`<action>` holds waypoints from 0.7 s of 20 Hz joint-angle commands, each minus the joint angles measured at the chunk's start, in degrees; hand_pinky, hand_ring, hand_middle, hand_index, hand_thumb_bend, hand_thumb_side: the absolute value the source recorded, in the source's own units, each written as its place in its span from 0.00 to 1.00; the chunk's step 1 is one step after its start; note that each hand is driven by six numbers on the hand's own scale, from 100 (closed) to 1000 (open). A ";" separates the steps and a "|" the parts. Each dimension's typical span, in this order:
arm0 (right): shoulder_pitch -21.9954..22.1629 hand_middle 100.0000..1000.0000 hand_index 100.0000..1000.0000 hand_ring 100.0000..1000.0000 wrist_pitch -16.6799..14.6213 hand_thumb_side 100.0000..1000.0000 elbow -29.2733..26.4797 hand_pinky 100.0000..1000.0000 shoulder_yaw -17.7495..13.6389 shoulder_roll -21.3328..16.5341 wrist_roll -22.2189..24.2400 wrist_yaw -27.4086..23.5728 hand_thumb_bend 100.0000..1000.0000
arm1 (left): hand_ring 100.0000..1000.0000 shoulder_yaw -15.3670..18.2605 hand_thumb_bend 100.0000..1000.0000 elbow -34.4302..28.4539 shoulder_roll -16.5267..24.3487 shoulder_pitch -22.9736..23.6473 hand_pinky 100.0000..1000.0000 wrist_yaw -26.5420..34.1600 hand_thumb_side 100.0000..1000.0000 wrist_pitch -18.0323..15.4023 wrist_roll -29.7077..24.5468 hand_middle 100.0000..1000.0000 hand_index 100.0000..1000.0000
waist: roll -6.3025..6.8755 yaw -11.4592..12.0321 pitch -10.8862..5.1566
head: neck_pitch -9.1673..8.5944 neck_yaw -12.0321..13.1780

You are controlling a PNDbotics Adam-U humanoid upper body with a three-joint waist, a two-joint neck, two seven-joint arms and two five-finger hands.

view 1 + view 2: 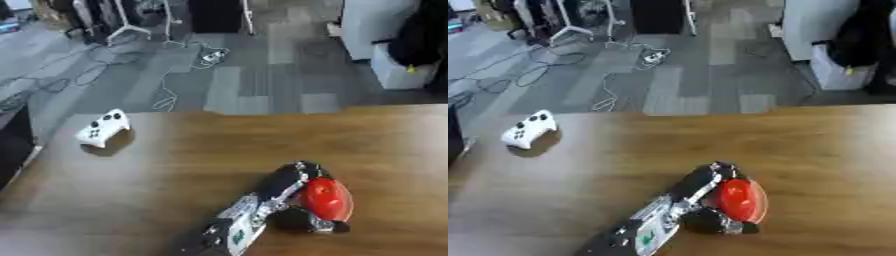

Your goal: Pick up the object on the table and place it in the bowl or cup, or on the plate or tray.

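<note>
The left hand (293,197) was curled round the red object (328,199) near the table's (175,150) near edge, the object on the hand's right side. A clear cup or bowl was visible round the red object; no plate or tray was.

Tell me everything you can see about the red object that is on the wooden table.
The red object is rounded and glossy, perhaps plastic; what it is I cannot tell. It sits on the wooden table, toward the near right part, far from the white game controller. The robot's hand wraps it: dark fingers curve over its far side and the thumb lies at its near side. Which arm this is, I judge the left, since it enters from lower left. A clear cup or bowl shows round the red object; no plate or tray does.
</note>
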 commanded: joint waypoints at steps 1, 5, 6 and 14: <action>0.14 0.68 0.87 0.64 -0.07 0.69 -0.66 0.38 -0.22 -0.34 0.15 -0.03 0.00 | 0.64 0.19 0.73 -0.49 1.52 -0.08 0.44 -0.62 0.73 -0.36 -0.48 0.64 0.86 | -0.41 0.19 -0.95 | -0.17 -0.52; 0.22 0.68 0.87 0.64 -0.11 0.70 -0.66 0.38 -0.21 -0.41 0.19 -0.06 0.00 | 0.65 0.21 0.75 -0.55 1.74 -0.04 0.45 -0.90 0.74 -0.33 -0.74 0.64 0.86 | -0.50 0.41 -1.03 | -0.05 -0.47; 0.23 0.68 0.87 0.64 -0.12 0.70 -0.66 0.38 -0.20 -0.42 0.20 -0.06 0.00 | 0.66 0.22 0.76 -0.56 1.80 -0.05 0.46 -0.98 0.75 -0.32 -0.79 0.65 0.86 | -0.52 0.45 -1.03 | -0.01 -0.47; 0.49 0.68 0.87 0.64 -0.17 0.70 -0.64 0.39 -0.22 -0.55 0.24 -0.08 0.00 | 0.84 -0.19 0.82 -0.48 2.87 -0.02 0.67 -2.35 0.92 0.05 -4.71 0.83 1.00 | -0.63 0.98 -1.35 | 0.36 -0.72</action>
